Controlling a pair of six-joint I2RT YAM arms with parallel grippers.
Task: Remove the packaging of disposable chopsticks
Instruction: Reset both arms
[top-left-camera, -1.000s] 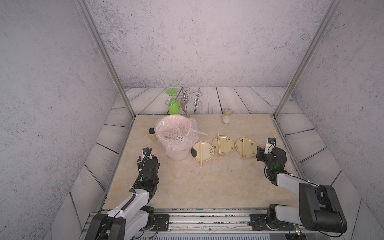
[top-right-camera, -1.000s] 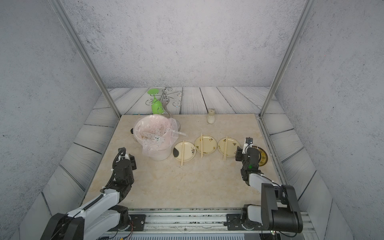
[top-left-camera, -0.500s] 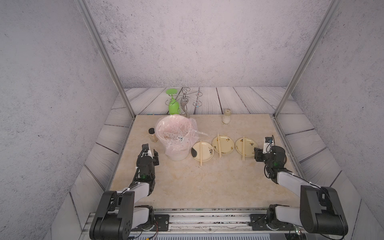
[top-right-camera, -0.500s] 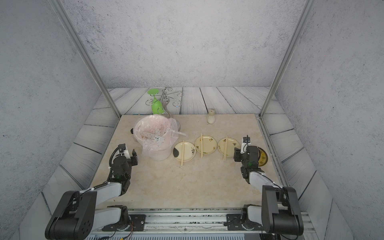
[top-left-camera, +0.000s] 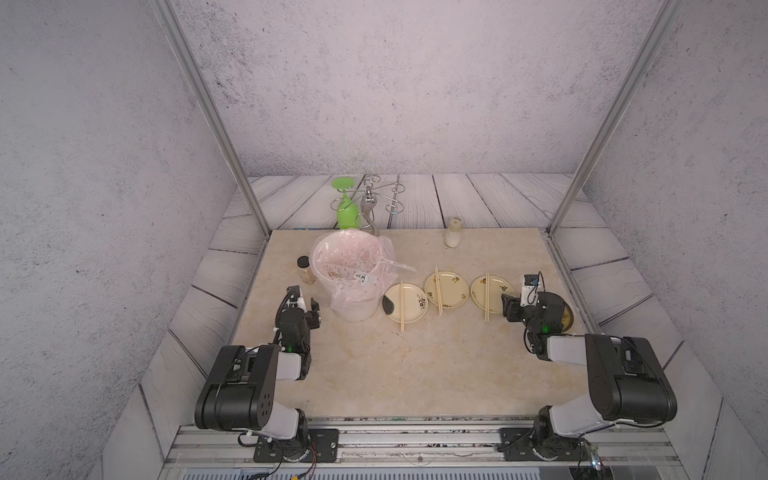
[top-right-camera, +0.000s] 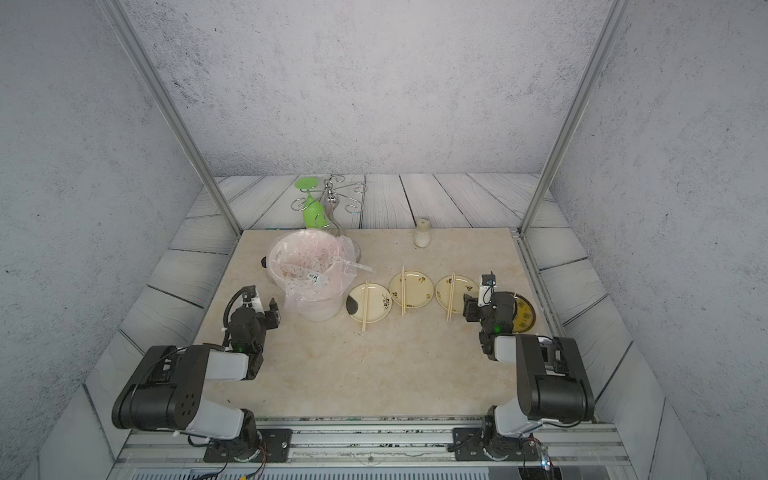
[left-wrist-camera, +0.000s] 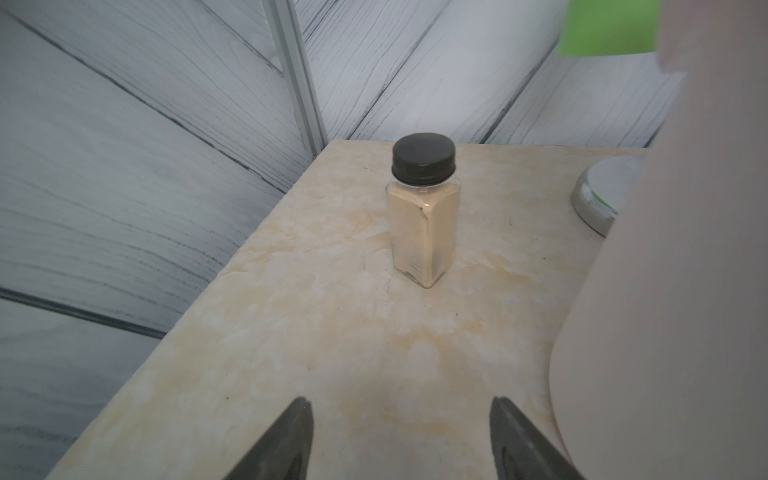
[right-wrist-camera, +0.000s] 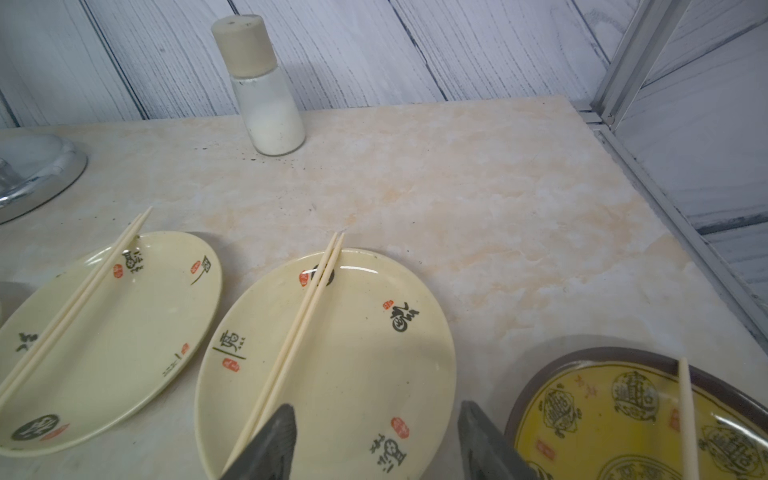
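**Across the tabletop: bare sticks on plates, sleeves in the bin, both grippers spread**

Near the left edge of the tabletop (top-left-camera: 415, 374), the left gripper (left-wrist-camera: 400, 409) is seen low over the surface. Its jaws are spread wide and nothing is held between them. Just beyond it, towards the far left corner, a clear spice jar (left-wrist-camera: 424, 220) with a black lid is stood upright, apart from the fingers. Beside the jar, a white bin (top-left-camera: 353, 309) lined with a pinkish bag is placed. The packaging (top-left-camera: 352, 275) is found inside it as clear printed sleeves, and one of them is draped over the rim on the side facing the plates. Behind the bin, at the far edge, a green glass (top-left-camera: 347, 214) is hung upside down from a metal rack (top-left-camera: 368, 198).

Right of the bin, three cream plates (top-left-camera: 457, 297) are set in a row towards the right edge. The disposable chopsticks (top-left-camera: 437, 291) are laid unwrapped across them, one pair to each plate, with the ends reaching past the rims. A white shaker (top-left-camera: 452, 235) is stood at the far edge, well apart from the plates.

At the right edge, the right gripper (right-wrist-camera: 377, 409) is held over the near side of the last cream plate, jaws parted and empty. One finger is close to that plate's pair, and contact cannot be told. Just beside it, a dark-rimmed yellow plate (right-wrist-camera: 590, 432) is placed, with a pale stick (right-wrist-camera: 685, 415) lying across it.
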